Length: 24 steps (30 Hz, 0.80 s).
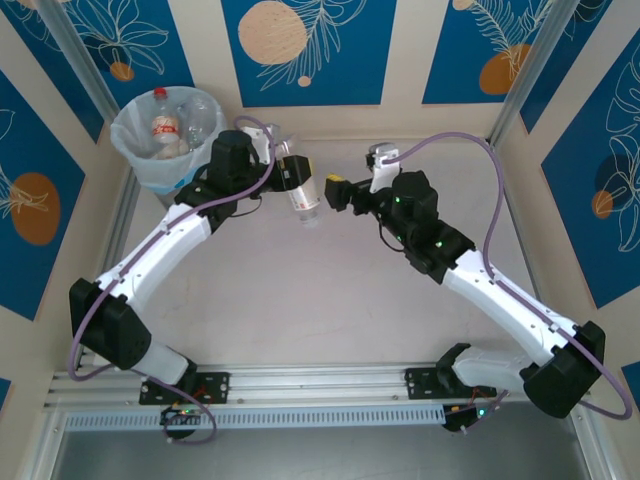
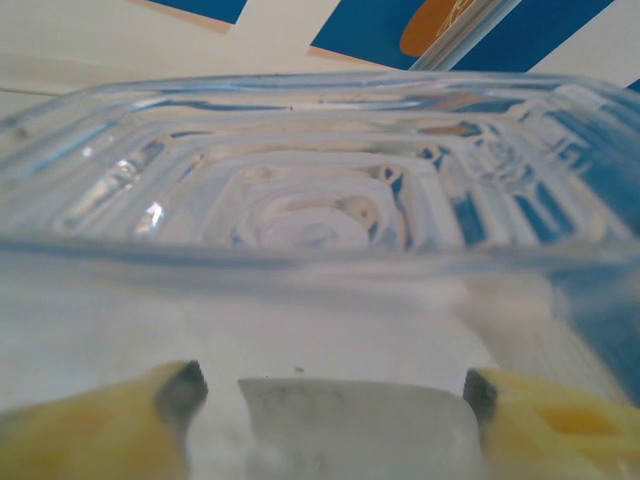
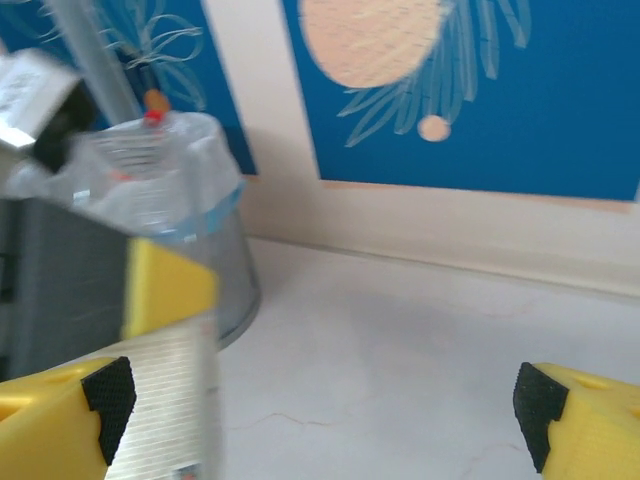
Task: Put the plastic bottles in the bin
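The clear plastic bottle with a white label round its middle (image 1: 300,190) hangs in the air above the pale table (image 1: 330,300), toward the far edge and a little left of the middle, its length running roughly from far to near. The left end effector (image 1: 283,165) is clamped on its far portion. In the left wrist view the bottle's ribbed clear wall sits right against the lens, with the yellow fingers (image 2: 90,425) pressed in on either side.

Just beside the bottle on its other side is the right end effector (image 1: 334,192), its jaws wide apart. In the right wrist view its black pads (image 3: 110,395) sit at the two edges with bare table between them and nothing gripped.

The left arm is probably the carrier because it is the nearer one to the round grey waste bin lined with a translucent white-and-blue bag (image 1: 122,135), which stands in the far left corner. The bin is near the held bottle but not beneath it. Inside it lie a red-capped bottle (image 1: 160,115) and another clear bottle (image 1: 200,115). The held one likely needs carrying over the rim before the grip lets go.
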{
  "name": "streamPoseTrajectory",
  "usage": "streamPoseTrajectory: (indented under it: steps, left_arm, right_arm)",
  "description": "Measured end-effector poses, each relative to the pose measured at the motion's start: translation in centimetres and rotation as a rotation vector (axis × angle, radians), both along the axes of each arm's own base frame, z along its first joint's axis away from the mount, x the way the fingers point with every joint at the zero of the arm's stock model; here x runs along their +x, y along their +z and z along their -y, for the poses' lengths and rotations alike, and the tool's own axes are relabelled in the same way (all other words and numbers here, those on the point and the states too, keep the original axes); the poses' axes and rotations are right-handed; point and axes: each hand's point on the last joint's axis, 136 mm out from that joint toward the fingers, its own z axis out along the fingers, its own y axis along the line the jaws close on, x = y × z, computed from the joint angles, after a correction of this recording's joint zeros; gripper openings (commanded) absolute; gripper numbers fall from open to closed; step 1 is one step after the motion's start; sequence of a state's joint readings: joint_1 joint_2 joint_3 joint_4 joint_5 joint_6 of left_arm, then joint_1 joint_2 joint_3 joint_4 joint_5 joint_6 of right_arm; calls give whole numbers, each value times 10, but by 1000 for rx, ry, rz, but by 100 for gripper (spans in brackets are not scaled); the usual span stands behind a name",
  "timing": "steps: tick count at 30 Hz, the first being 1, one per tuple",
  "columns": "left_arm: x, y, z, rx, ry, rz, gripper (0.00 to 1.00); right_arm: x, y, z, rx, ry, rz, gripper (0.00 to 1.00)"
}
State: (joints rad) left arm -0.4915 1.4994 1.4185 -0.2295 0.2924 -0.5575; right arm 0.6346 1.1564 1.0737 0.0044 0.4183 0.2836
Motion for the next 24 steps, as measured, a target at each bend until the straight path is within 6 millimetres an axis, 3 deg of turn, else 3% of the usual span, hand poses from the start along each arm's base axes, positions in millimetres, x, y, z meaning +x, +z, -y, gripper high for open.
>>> streamPoseTrajectory:
  steps: [4,9,12,18,24]
  left_arm:
    - [-1,1,-7,21,9,1,57]
    - [-2,12,-23,46,27,17,58]
    - [2,29,-39,56,53,47,59]
    - [11,78,-84,92,141,146,60]
    - [11,126,-119,140,222,267,61]
  right_arm:
    - [13,-14,36,127,-113,-82,99]
    - [17,-44,59,238,-127,-160,99]
    - [12,-51,50,257,-38,-174,100]
    - [-10,-38,15,223,202,-132,100]
    - [-27,-29,-7,181,336,-79,100]
